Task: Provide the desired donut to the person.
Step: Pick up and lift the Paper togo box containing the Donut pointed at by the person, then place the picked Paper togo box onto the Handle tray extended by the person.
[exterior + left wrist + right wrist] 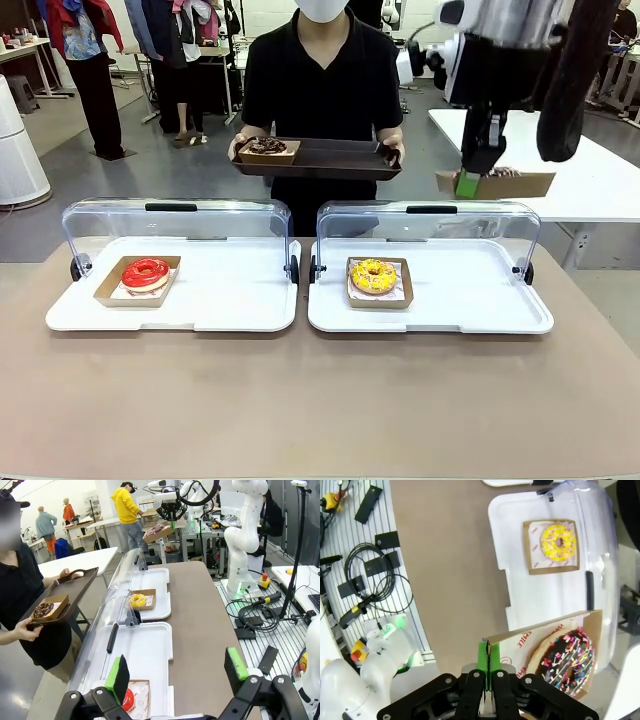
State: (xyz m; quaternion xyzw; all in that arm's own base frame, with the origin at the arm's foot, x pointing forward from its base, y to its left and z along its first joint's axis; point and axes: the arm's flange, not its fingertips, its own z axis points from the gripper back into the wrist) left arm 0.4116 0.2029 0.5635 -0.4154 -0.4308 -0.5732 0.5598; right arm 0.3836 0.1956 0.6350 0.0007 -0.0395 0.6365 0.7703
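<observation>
Sprinkled chocolate donut (564, 659) in its cardboard tray (497, 184) hangs from the right gripper (467, 184), whose green pads are clamped on the tray's near rim, high above the table's far right corner. The tray's long axis runs sideways, out to the right of the fingers, roughly level. The person (322, 90) stands beyond the far edge, holding a dark serving tray (330, 160) that already carries a chocolate donut (267, 146) at its left end; its bare right half lies just left of the held tray, so the right arm is plainly nearer. The left gripper (177, 672) waits with fingers apart off to the left, pointing nearly sideways across the table.
</observation>
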